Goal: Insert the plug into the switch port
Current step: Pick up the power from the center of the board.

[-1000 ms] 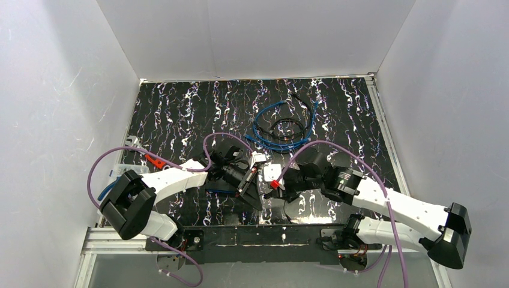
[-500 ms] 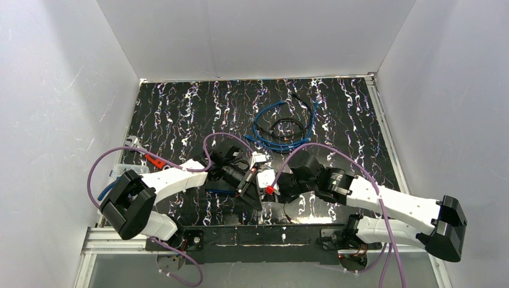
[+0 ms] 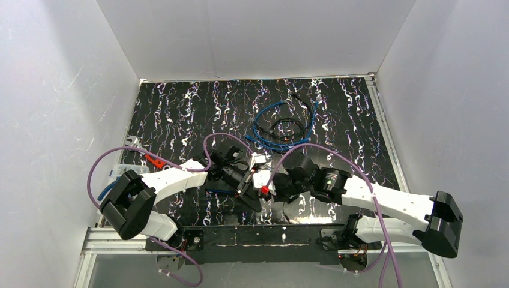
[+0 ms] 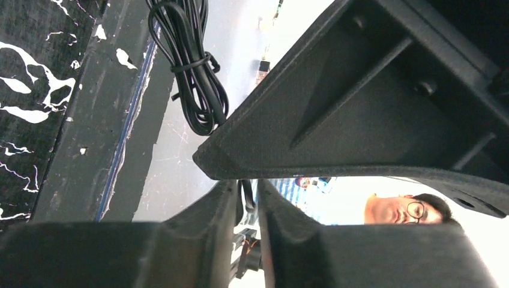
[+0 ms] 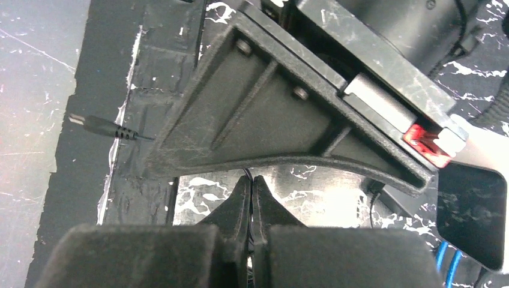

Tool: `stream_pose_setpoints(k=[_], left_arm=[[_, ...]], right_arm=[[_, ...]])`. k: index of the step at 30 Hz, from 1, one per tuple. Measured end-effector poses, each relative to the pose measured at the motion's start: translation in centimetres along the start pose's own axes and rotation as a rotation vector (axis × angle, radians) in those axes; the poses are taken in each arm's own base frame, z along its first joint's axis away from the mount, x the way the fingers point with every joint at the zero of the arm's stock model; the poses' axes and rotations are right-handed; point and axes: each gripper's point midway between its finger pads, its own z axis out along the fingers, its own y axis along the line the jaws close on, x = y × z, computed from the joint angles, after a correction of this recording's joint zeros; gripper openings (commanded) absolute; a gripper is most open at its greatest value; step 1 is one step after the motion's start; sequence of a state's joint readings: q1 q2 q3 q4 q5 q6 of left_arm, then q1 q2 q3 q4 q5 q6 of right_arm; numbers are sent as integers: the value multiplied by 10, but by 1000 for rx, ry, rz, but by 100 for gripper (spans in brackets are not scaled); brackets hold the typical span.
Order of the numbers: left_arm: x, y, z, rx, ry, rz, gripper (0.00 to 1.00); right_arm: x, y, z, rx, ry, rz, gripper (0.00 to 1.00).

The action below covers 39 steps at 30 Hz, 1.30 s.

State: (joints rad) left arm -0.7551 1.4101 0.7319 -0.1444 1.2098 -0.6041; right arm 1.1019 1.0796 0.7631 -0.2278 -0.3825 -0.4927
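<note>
**Two grippers meet over one thin cord at the mat's near edge**

The left arm (image 3: 171, 180) lies low and stretches rightward. The right arm (image 3: 384, 201) reaches leftward to meet it, wrists almost nose to nose over the marbled black-and-white mat (image 3: 180, 114).

The right gripper (image 5: 251, 183) has its grainy matte-black fingers pressed flat together, nipping a thin black cord (image 5: 246, 174) at the tips.

The left gripper (image 4: 247, 186) stands a slit apart with the cord running through. The gap looks slightly wider than the cord, though the view is cramped.

The plug (image 5: 90, 125) is a small black barrel with a ribbed collar and a bare metal tip. It shows against the dark strip bordering the mat, clear of both grippers.

A glossy blue cable coil (image 3: 268, 141) lies farther back.
</note>
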Motion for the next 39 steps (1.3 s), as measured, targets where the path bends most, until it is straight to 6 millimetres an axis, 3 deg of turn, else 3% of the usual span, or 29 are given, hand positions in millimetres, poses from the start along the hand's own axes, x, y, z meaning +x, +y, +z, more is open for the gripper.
stream_pose_setpoints(k=[3,4,9,17,21,32,39], left_arm=[[-1,2,0,-13,-8,-1,63],[-2,3,0,-20,-12,-3,69],[-10,1,-1,-61,-38,2,75],[-18,-20,-12,-106,-123,102,81],[-21,-29,-16,-115,-176,140,97],[-25,-44,-27,-115,-339,209,98],[-26,-39,-28,-127,-380,188,97]], right_arm=[[0,-3,-2,24,3,7,1],[-1,-5,-4,38,2,8,1],[-1,-9,-17,106,-7,4,1],[-3,-19,-40,239,-27,79,1],[-5,-24,-47,298,-39,153,1],[9,-42,-53,452,-5,335,1],[14,-52,-58,541,0,407,1]])
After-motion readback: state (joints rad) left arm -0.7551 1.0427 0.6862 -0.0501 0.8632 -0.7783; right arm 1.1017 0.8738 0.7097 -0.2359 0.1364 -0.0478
